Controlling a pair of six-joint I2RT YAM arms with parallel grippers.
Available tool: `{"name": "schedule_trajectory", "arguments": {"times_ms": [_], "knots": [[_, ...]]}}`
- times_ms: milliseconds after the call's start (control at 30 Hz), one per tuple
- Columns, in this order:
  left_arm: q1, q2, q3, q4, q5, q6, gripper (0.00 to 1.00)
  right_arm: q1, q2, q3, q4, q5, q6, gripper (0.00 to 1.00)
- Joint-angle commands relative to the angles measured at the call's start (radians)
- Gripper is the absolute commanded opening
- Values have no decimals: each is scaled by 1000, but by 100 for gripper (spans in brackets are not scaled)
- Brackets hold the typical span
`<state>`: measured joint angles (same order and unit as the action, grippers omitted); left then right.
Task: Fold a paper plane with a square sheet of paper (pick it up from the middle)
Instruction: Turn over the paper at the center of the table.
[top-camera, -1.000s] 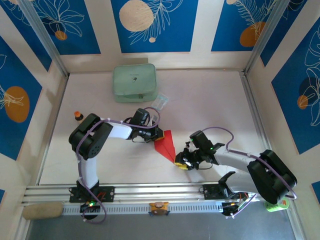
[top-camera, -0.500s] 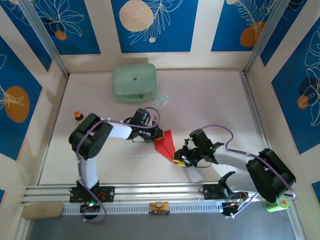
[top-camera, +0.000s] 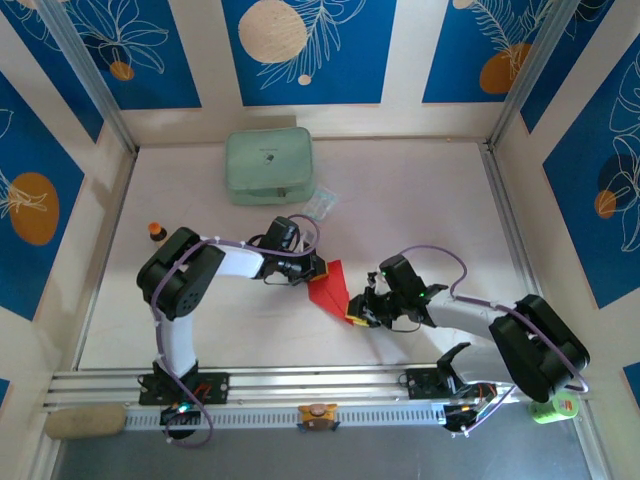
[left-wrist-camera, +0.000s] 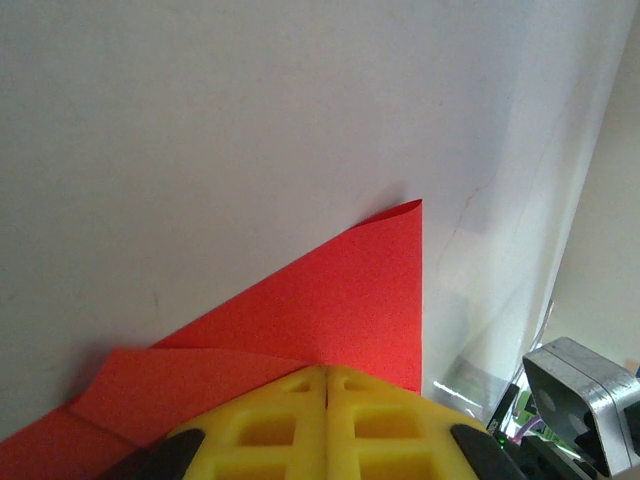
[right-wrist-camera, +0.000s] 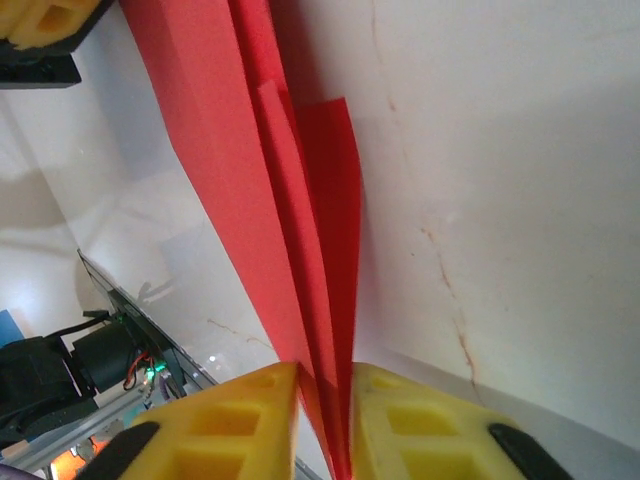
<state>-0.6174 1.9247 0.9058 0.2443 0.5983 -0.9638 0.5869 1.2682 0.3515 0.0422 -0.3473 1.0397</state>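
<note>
Though pouch (top-camera: 268, 165) mark unreadable, left end effector (top-camera: 319, 268) closed, right end effector (top-camera: 356, 318) narrow on paper plane (top-camera: 332, 285).

This is a robotics lab test cell. A white table (top-camera: 420, 200) sits boxed in on three sides by wall panels (top-camera: 305, 50) printed with blue leaf patterns, held by aluminium posts (top-camera: 90, 75) at the table's far corners. Along the table's near edge runs an aluminium rail (top-camera: 320, 382) with two black-and-white robot arms (top-camera: 185, 280) bolted to it, purple cables (top-camera: 440, 260) looping over them.
</note>
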Motion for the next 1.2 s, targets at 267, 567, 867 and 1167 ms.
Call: {"name": "schedule_trajectory", "arguments": {"times_ms": [267,567,867,1167], "knots": [[10,-198,-10,-123,-71,34,23,-6,-39,17,-6,-8,-100,6],[11,-477,-62,-309,-226,194,31,64,-151,264,-413,243,-298,3],[25,-716,-185,-352,-374,232,36,218,-96,503,-766,737,-243,2],[31,-783,-214,-413,-339,208,36,312,28,716,-1031,826,49,1]]}}
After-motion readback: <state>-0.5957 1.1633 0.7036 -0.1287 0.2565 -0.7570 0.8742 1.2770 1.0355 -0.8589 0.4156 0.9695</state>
